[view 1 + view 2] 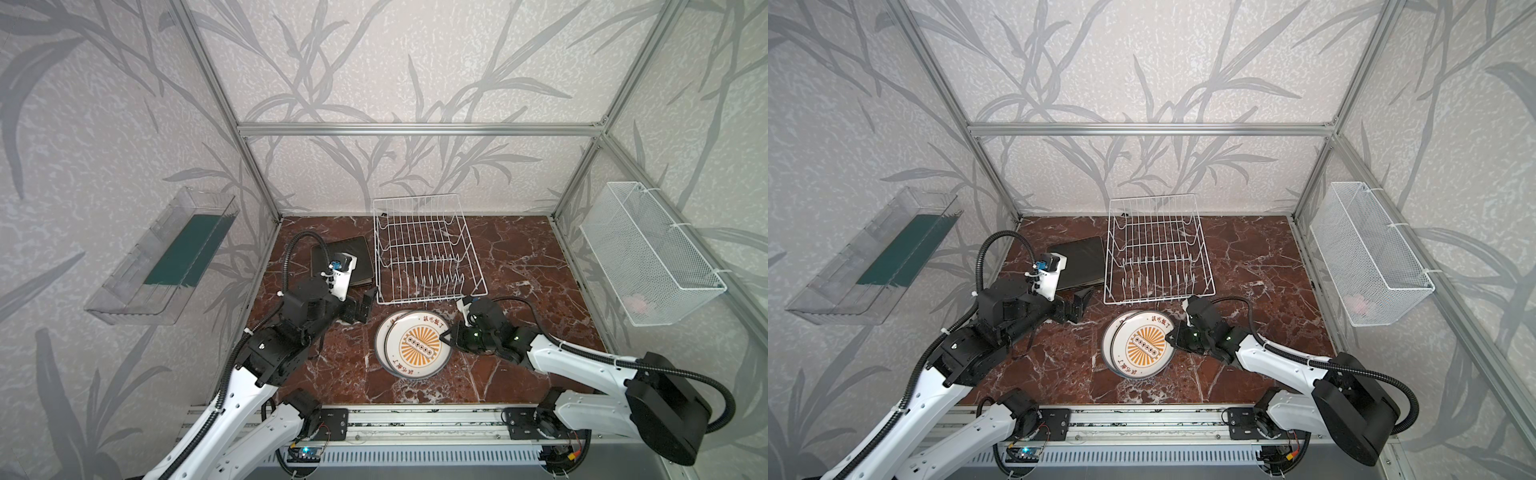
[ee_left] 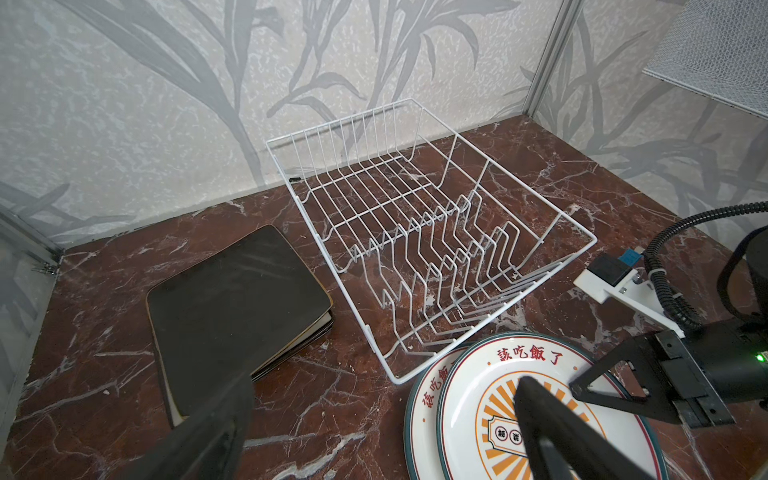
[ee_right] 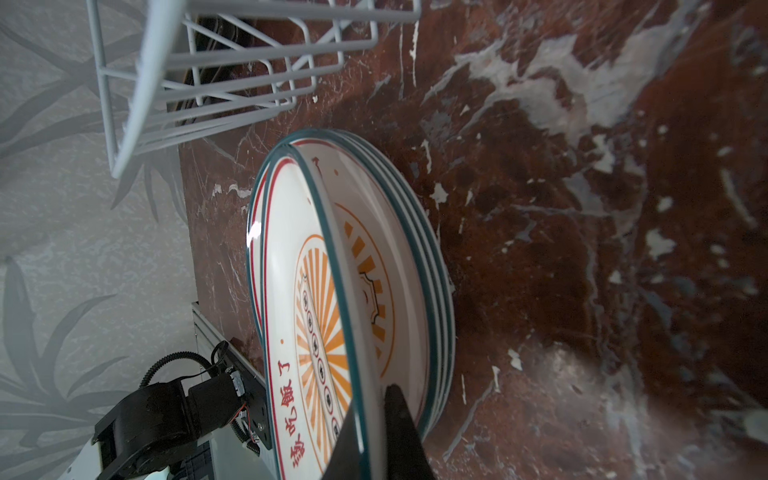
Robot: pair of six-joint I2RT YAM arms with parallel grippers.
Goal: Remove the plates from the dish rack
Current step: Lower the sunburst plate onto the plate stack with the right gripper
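Four round white printed plates (image 1: 417, 347) lie stacked beside one white wire rack (image 1: 424, 249), right hand (image 1: 444, 336) pinching the top rim, left hand (image 1: 362, 307) wide open.

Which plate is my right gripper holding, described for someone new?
Start at the wire dish rack at the back of the marble table. Just in front lies a stack of round white plates. You want the top plate, sunburst centre showing, its rim pinched by the right gripper.
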